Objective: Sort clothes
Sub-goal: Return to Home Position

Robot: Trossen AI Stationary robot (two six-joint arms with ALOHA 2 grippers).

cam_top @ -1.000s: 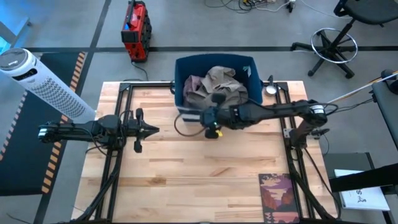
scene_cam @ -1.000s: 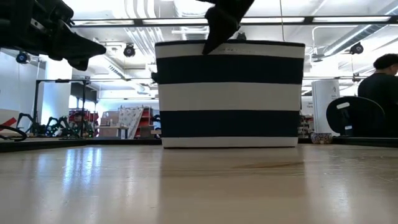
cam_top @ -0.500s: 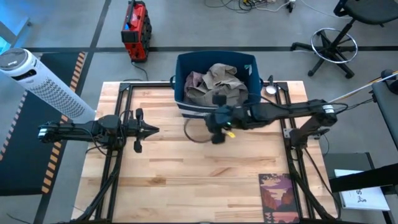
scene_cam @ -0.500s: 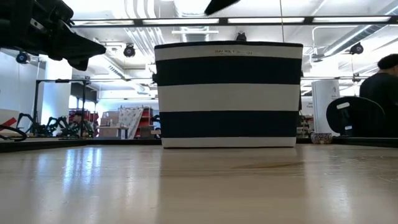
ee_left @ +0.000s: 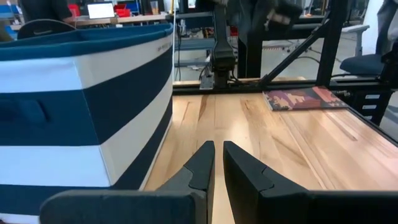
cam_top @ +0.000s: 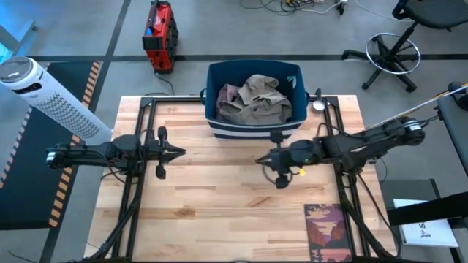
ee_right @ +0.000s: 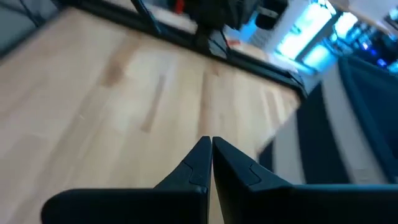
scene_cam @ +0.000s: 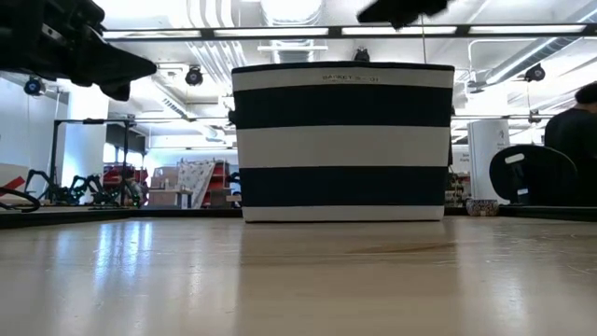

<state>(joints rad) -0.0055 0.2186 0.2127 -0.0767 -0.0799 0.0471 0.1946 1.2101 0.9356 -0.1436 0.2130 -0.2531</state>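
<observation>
Light wood-plank table (cam_top: 219, 212) in a workshop, grey floor around it. Clothes (cam_top: 252, 98) all sit inside the navy bin (cam_top: 210, 91) at the table's far edge, centre. Khaki-olive trousers (cam_top: 259, 102) are bunched on top, and a pale pink piece (cam_top: 228, 95) shows at the bin's left side; the other pieces are buried and can't be made out. The bin stands upright, white stripes on its front wall, filling the middle of the low view.

Right gripper (cam_top: 259, 158) hovers over bare table in front of the bin, opposite the middle of its front wall, apart from it, fingertips (ee_right: 202, 149) pressed together, holding nothing. Left gripper (cam_top: 181, 153) is out over the table's left half, pointing toward the centre, well apart from the bin; fingers (ee_left: 202, 163) closed to a thin slit, empty.

Dark red patterned booklet (cam_top: 333, 230) lies flat at the near right edge. Off the table: white tower fan (cam_top: 51, 98) at left, red box (cam_top: 159, 35) on the floor behind, office chair (cam_top: 391, 51) far right. A person (scene_cam: 574, 131) shows at the right edge of the low view.
</observation>
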